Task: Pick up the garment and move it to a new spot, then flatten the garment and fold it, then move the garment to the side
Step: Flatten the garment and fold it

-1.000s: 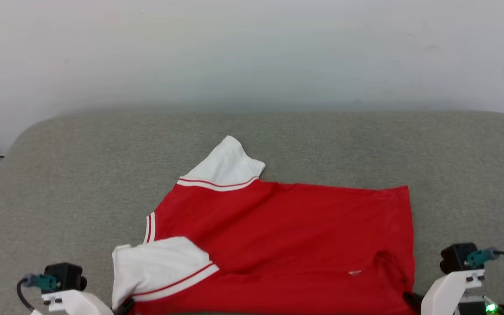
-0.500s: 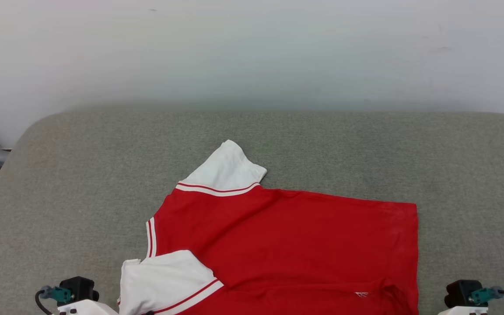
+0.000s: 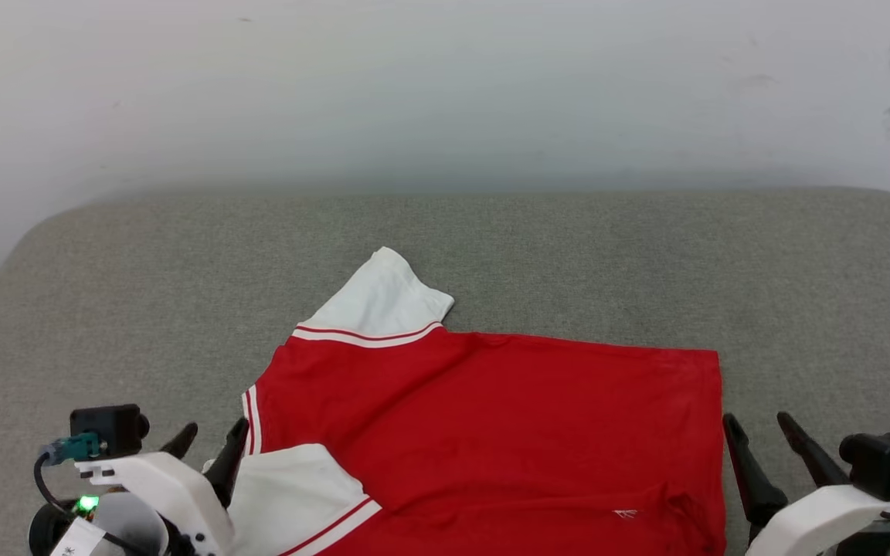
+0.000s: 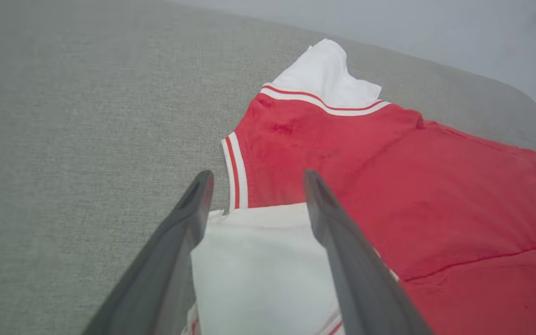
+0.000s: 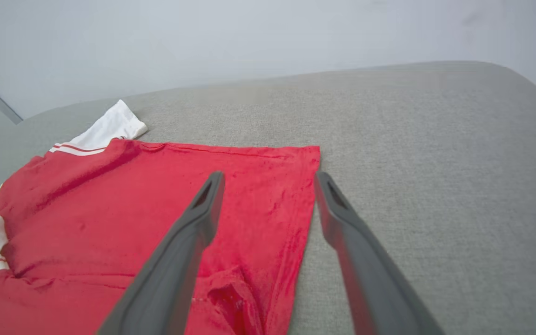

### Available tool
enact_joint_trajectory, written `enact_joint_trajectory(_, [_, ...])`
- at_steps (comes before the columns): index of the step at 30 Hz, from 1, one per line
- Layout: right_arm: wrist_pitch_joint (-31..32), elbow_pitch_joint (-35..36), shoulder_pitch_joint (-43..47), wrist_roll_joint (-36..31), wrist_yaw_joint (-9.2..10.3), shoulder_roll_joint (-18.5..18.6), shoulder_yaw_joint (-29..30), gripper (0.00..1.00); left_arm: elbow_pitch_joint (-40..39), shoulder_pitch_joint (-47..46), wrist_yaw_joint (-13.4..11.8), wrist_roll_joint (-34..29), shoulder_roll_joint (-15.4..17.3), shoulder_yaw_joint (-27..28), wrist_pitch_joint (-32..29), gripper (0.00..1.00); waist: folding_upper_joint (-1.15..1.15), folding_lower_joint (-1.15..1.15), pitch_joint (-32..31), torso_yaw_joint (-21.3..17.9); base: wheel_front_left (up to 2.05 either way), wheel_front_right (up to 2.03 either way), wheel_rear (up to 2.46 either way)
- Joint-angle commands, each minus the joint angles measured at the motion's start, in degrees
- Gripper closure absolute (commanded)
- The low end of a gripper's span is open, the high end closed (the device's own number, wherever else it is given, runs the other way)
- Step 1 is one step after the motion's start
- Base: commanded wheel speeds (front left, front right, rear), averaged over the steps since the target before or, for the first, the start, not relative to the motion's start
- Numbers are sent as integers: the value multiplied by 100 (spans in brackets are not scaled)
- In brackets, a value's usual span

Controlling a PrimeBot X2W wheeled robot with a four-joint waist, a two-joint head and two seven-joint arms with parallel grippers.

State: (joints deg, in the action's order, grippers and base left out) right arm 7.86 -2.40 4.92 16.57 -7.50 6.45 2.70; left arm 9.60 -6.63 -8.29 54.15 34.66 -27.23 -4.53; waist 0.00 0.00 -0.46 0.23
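Well, the red shirt lies spread on the grey cushion, reaching from one gripper across to the other. The left gripper stands wide open and holds nothing; the near white sleeve lies under the gap between its fingers, with a strip of striped trim just past the tips. The right gripper is wide open too, and empty; the shirt's side edge runs up between its fingers, red cloth under the inner one, bare cushion under the outer. The far white sleeve lies well beyond the left jaws, toward the pale wall
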Motion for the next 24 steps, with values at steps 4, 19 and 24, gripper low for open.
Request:
enact_joint_trajectory(4, [-334, 344, -234, -315, 2, -103, -63, 0, 14, -442, -14, -363, -129, 67, 559, 0, 0, 0, 288, -185, 0, 0, 0])
enact_joint_trajectory(19, [-404, 1133, -1169, -894, 3, -355, -94, 0, 970, -2947, 959, -602, -70, 2, 206, 0, 0, 0, 1838, -948, 0, 0, 0])
enact_joint_trajectory(24, [-394, 1046, -1266, -729, 3, -367, -175, 0, 1352, -3650, 1358, -286, 159, -150, -846, 0, 0, 0, 2093, -1207, 0, 0, 0])
